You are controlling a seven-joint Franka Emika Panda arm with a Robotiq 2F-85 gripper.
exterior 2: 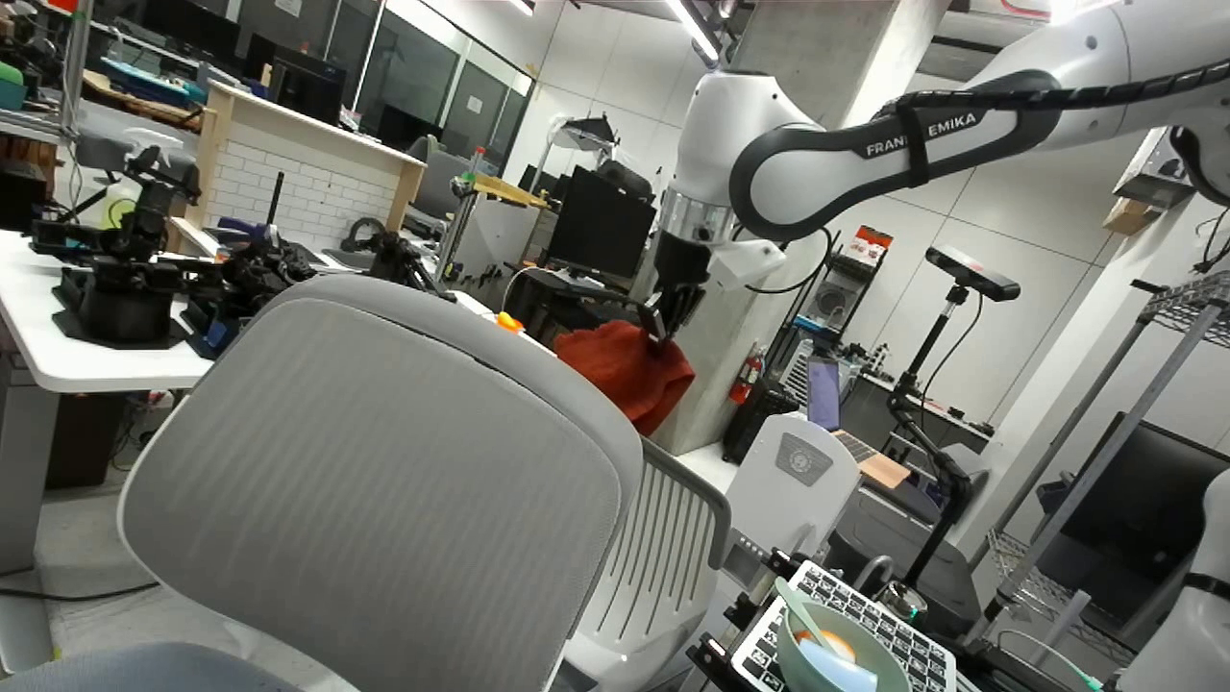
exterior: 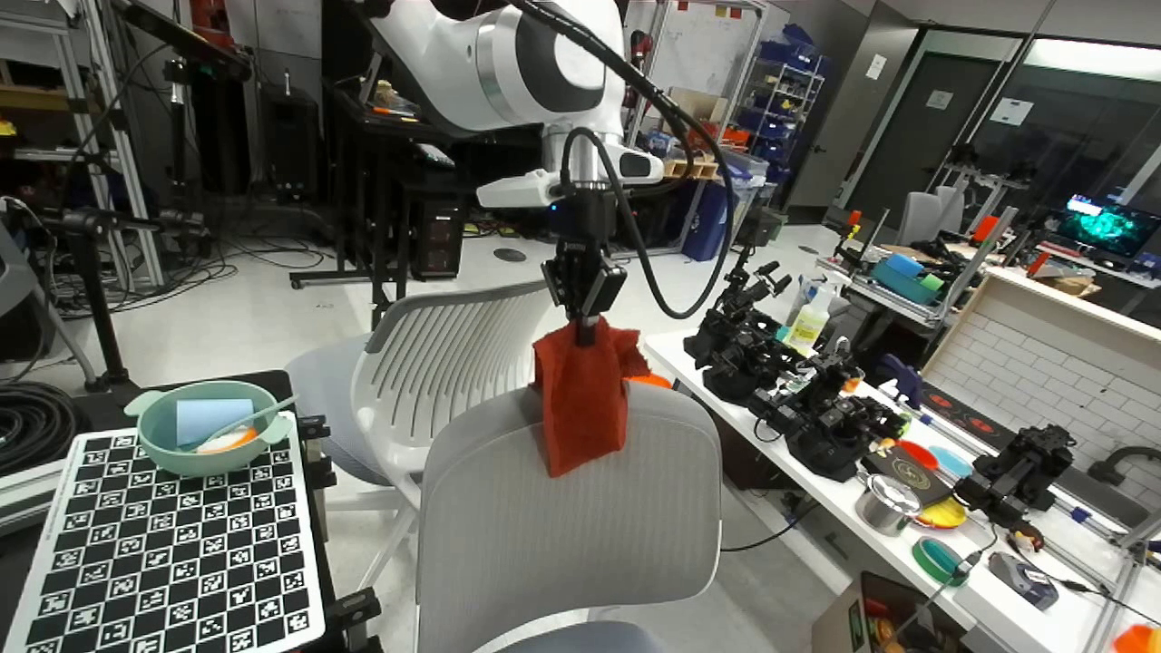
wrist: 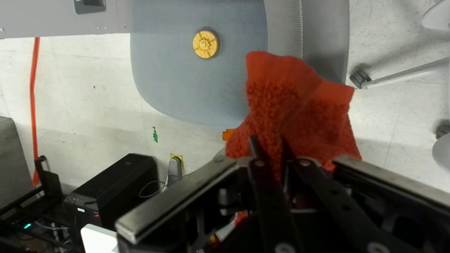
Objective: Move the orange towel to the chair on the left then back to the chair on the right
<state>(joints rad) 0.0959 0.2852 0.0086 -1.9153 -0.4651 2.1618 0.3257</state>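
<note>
Mesh chair (exterior 2: pixel 384 481) before slatted chair (exterior 2: pixel 658 557), bowl (exterior: pixel 192 462) nearby

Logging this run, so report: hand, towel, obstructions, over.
Hand closed on orange towel. Towel hangs at grey chair backrest, contact unclear. Backrest possibly in the way.

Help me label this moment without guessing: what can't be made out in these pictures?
Orange towel: in an exterior view, its lower part is partly hidden behind the gray backrest.
Gripped patch of towel: in the wrist view, covered by the fingers.
Chair seat: in an exterior view, cut off by the bottom edge.
Green bowl: in an exterior view, also cut off by the bottom edge.
Monitor: in an exterior view, screen details too small to read.
</note>
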